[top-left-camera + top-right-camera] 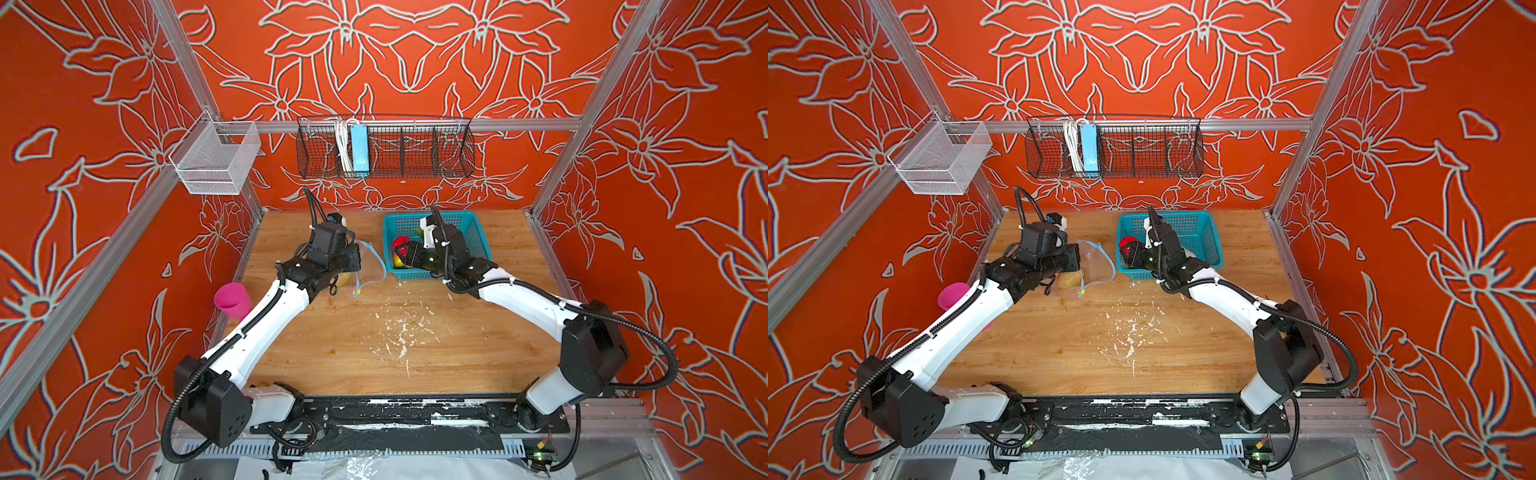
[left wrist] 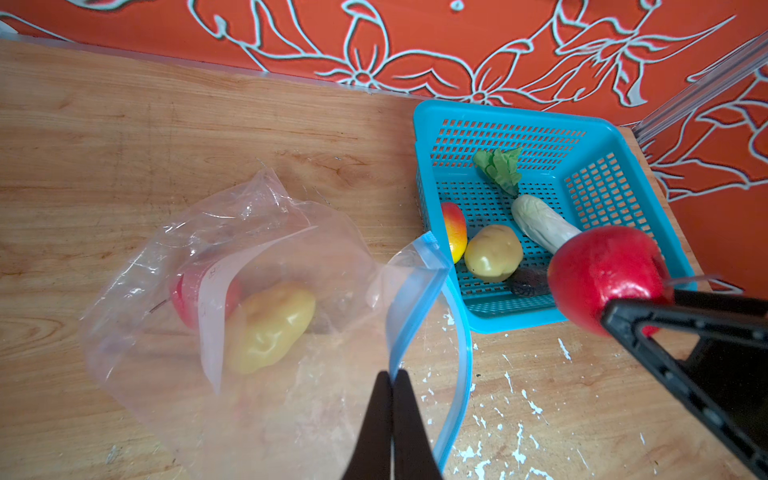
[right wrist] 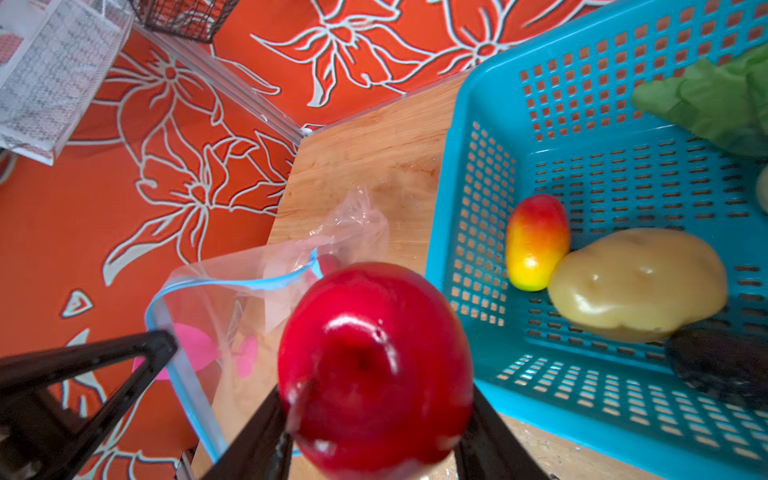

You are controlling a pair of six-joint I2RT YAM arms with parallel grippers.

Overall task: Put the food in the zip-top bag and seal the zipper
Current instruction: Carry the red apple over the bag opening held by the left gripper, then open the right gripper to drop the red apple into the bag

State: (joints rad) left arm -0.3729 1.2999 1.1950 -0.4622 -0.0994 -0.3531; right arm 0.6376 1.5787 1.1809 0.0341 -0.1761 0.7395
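Note:
The clear zip-top bag point(image 2: 249, 291) lies on the wooden table, its mouth held open. My left gripper point(image 2: 392, 374) is shut on one lip of the blue zipper point(image 2: 415, 299). A red apple point(image 2: 187, 299) and a yellow potato point(image 2: 270, 324) sit inside the bag. My right gripper point(image 3: 374, 399) is shut on a second red apple point(image 3: 374, 365), held over the teal basket's point(image 2: 519, 120) edge nearest the bag point(image 1: 372, 262). In the basket lie a mango point(image 2: 455, 228), a potato point(image 2: 492, 253), a white vegetable point(image 2: 540, 222) and a green leafy piece point(image 2: 500, 168).
A pink cup point(image 1: 232, 300) stands at the table's left edge beside the left arm. A dark object point(image 2: 528, 282) lies in the basket's corner. A black wire rack point(image 1: 384, 151) and a white mesh bin point(image 1: 216, 160) hang on the back rails. White flecks mark the table's middle.

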